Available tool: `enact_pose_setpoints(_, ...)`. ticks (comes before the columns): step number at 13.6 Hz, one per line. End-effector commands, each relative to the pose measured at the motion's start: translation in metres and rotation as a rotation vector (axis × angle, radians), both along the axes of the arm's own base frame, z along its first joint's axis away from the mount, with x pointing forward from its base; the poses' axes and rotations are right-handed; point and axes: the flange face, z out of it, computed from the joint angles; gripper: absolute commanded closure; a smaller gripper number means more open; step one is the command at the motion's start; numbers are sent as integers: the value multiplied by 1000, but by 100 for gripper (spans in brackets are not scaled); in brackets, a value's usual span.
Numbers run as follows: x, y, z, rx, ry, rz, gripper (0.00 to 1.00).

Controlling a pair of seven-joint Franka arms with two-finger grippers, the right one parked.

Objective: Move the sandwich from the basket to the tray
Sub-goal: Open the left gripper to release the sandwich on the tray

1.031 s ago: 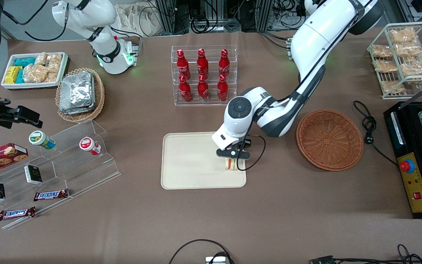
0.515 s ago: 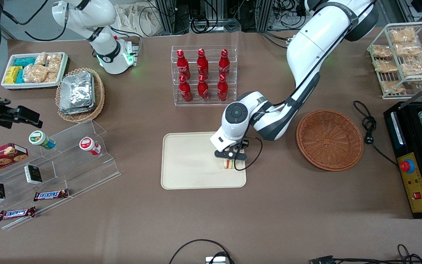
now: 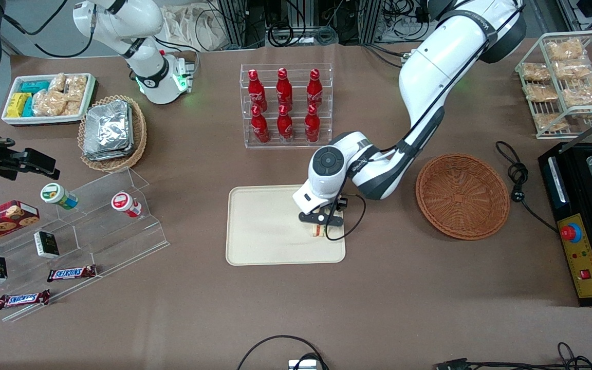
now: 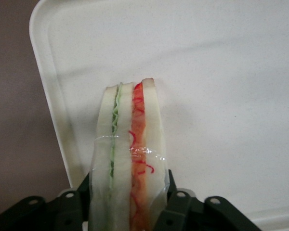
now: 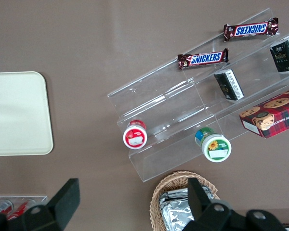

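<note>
The sandwich [image 3: 319, 230], a wrapped wedge of pale bread with green and red-orange filling [image 4: 130, 159], stands on edge over the cream tray [image 3: 265, 226] near the tray's end that faces the basket. My left gripper [image 3: 319, 221] is shut on the sandwich, with a black finger [image 4: 176, 209] pressed against each bread face. In the wrist view the tray's surface [image 4: 221, 96] and its rounded rim lie just under the sandwich. The reddish-brown wicker basket [image 3: 462, 196] sits empty toward the working arm's end of the table.
A clear rack of red bottles [image 3: 285, 105] stands farther from the front camera than the tray. An acrylic stepped shelf with snacks [image 3: 75, 226] and a tan basket of foil packets [image 3: 112, 132] lie toward the parked arm's end. A wire rack [image 3: 566, 82] and black machine [image 3: 586, 221] stand past the basket.
The gripper has lowered the sandwich a little way toward the tray. Its grip is unchanged.
</note>
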Motion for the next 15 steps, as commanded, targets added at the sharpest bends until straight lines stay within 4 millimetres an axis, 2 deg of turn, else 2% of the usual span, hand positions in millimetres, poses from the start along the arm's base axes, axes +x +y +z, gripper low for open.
enact_pose_setpoints(1, 6, -6, 0, 2, -20, 16, 0)
enact_pose_setpoints(4, 18, -9, 21, -14, -52, 97, 0)
enact_pose_setpoints(7, 31, 0, 50, -15, -83, 178, 0)
enact_pose_setpoints(11, 62, 23, 129, 33, -129, 258, 0)
enact_pose_setpoints(14, 89, 55, 179, 72, -166, 342, 0)
enact_pose_setpoints(15, 98, 73, 192, 71, -183, 374, 0)
